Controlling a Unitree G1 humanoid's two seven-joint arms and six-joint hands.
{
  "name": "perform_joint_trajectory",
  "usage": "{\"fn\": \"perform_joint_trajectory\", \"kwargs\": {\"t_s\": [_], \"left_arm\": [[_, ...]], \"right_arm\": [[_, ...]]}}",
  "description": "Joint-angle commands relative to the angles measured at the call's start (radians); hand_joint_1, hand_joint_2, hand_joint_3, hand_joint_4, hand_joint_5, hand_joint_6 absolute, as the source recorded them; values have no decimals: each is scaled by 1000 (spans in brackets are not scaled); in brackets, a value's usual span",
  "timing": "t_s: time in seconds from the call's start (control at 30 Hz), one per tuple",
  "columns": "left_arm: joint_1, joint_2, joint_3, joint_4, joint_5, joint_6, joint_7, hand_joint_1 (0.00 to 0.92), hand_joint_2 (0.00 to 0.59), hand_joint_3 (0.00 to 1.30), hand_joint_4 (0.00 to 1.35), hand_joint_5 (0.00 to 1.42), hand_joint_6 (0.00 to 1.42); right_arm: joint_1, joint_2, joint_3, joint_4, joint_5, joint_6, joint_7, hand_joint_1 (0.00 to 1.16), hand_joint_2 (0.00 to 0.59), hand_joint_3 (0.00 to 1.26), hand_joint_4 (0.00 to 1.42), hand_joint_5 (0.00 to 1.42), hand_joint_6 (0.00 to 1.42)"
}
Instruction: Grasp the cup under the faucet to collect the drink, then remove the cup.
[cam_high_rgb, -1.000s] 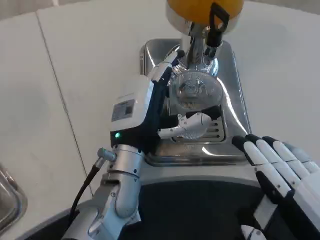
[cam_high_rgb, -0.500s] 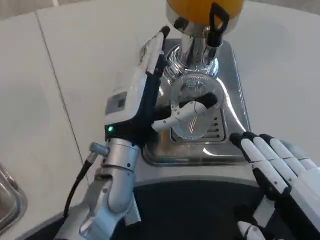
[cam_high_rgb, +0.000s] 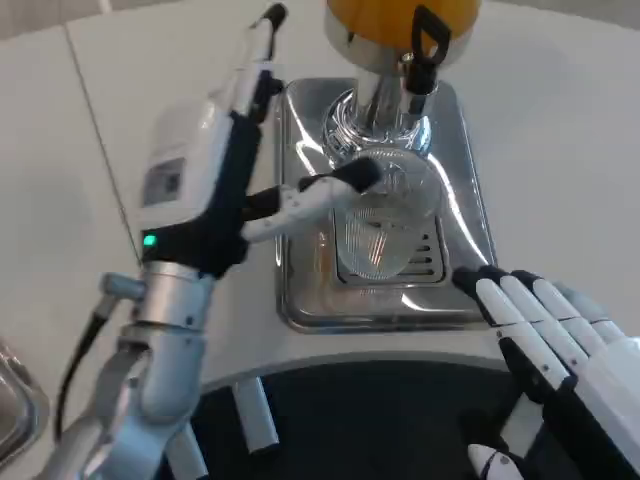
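Left hand (cam_high_rgb: 215, 165), raised over the white worktop (cam_high_rgb: 150, 80) beside the shiny steel drip tray (cam_high_rgb: 300, 250): its fingers extend up and away, and one white, black-tipped finger (cam_high_rgb: 320, 192) points rightward above the rim of the clear ribbed plastic cup (cam_high_rgb: 380, 225), without touching it. The cup stands on the slotted tray grate, directly beneath the chrome faucet (cam_high_rgb: 385, 95) of the orange-filled drink dispenser (cam_high_rgb: 400, 20) with its black tap lever (cam_high_rgb: 425, 50). Right hand (cam_high_rgb: 550, 350), at lower right near the tray's front corner: fingers straight, slightly spread, holding nothing.
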Motion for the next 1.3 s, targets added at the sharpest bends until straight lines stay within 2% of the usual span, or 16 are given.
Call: {"fn": "perform_joint_trajectory", "kwargs": {"t_s": [0.03,0.13,0.23,0.37,0.53,0.57,0.73,0.93,1.07,1.3], "left_arm": [[145,114,76,-144,22,-4,-59,0,0,0,0,249,264],[239,164,120,-219,30,-12,-79,0,0,0,0,224,234],[373,227,164,-323,84,-13,-95,0,0,0,0,199,214],[513,251,215,-427,123,10,-129,0,12,0,0,146,181],[662,233,258,-514,157,27,-155,4,34,0,0,102,151],[683,228,262,-525,164,28,-155,5,36,0,0,100,148],[788,186,250,-590,207,28,-157,14,51,0,0,35,98],[861,152,233,-630,230,37,-189,3,62,0,0,0,43],[909,152,228,-636,237,19,-198,0,61,0,0,0,1],[944,133,238,-641,226,-13,-169,0,61,0,0,0,0]], "right_arm": [[13,38,-17,-26,57,48,-11,139,544,0,0,0,33],[-3,57,-15,-33,87,85,-4,138,544,0,0,0,33],[-53,84,5,-39,125,151,7,136,544,0,0,0,33],[-128,103,36,-45,142,231,18,135,544,0,0,0,33],[-249,129,79,-34,154,332,26,153,562,0,0,0,16],[-277,134,88,-31,155,356,27,195,563,0,0,0,16],[-428,155,130,1,170,460,21,277,577,0,0,0,0],[-563,143,143,59,179,516,11,349,571,0,0,0,0],[-667,149,158,108,193,564,8,429,561,0,0,0,0],[-770,153,204,163,206,590,-21,448,558,0,0,0,0]]}}
